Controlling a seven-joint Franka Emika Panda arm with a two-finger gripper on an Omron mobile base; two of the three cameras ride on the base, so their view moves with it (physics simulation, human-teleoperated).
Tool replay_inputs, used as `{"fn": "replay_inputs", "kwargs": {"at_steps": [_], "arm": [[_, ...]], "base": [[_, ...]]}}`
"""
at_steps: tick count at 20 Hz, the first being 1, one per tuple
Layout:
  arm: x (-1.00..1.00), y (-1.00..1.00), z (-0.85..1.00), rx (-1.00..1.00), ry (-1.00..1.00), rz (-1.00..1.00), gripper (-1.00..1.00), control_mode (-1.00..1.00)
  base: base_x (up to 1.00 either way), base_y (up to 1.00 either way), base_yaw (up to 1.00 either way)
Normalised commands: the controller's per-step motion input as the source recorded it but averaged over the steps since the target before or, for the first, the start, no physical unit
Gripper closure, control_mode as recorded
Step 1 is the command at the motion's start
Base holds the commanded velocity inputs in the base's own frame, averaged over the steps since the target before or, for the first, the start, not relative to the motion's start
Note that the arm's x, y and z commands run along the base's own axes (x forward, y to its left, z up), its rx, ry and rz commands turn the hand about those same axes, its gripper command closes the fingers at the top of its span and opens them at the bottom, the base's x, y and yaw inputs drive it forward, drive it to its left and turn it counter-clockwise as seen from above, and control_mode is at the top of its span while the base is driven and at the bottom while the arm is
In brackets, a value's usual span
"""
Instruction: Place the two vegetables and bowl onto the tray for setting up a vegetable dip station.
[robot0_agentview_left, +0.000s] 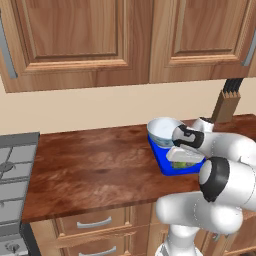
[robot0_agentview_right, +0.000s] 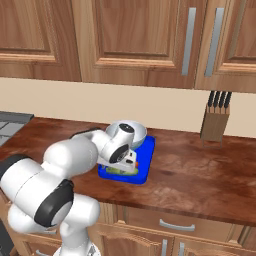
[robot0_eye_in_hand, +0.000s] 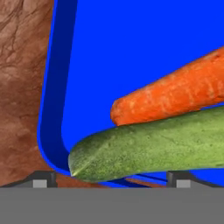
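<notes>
From the left base view: blue tray (robot0_agentview_left: 167, 167) on the wooden counter (robot0_agentview_left: 95, 165), white bowl (robot0_agentview_left: 164, 131) at its far end, end effector (robot0_agentview_left: 186, 161) low over the near end with a bit of green under it. Right base view, same deal, hand down by the tray's (robot0_agentview_right: 145, 170) near-left part, bowl (robot0_agentview_right: 134, 131) behind it. Hand view: fingertips (robot0_eye_in_hand: 40, 178) spread wide, gripping nothing, green vegetable (robot0_eye_in_hand: 153, 146) just in front of them against the carrot (robot0_eye_in_hand: 170, 98), both in the tray.

tray (robot0_agentview_right: 144, 170): on counter (robot0_agentview_right: 200, 165) | bowl (robot0_agentview_left: 162, 129): on tray | carrot (robot0_eye_in_hand: 175, 94), cucumber (robot0_eye_in_hand: 148, 146): touching, in tray
</notes>
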Motion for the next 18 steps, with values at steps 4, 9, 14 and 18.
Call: {"fn": "replay_inputs", "kwargs": {"at_steps": [4,9,14,18], "arm": [[-0.13,0.0,0.0,0.0,0.0,-0.02,-1.0,-1.0],[-0.26,-0.01,0.13,-0.01,-0.02,-0.03,-1.0,-1.0],[-0.25,0.04,0.32,-0.06,-0.01,-0.04,-1.0,-1.0],[-0.29,0.04,0.36,-0.12,0.0,-0.03,-1.0,-1.0]], "base": [[0.0,0.0,0.0],[0.0,0.0,0.0],[0.0,0.0,0.0],[0.0,0.0,0.0]]}}
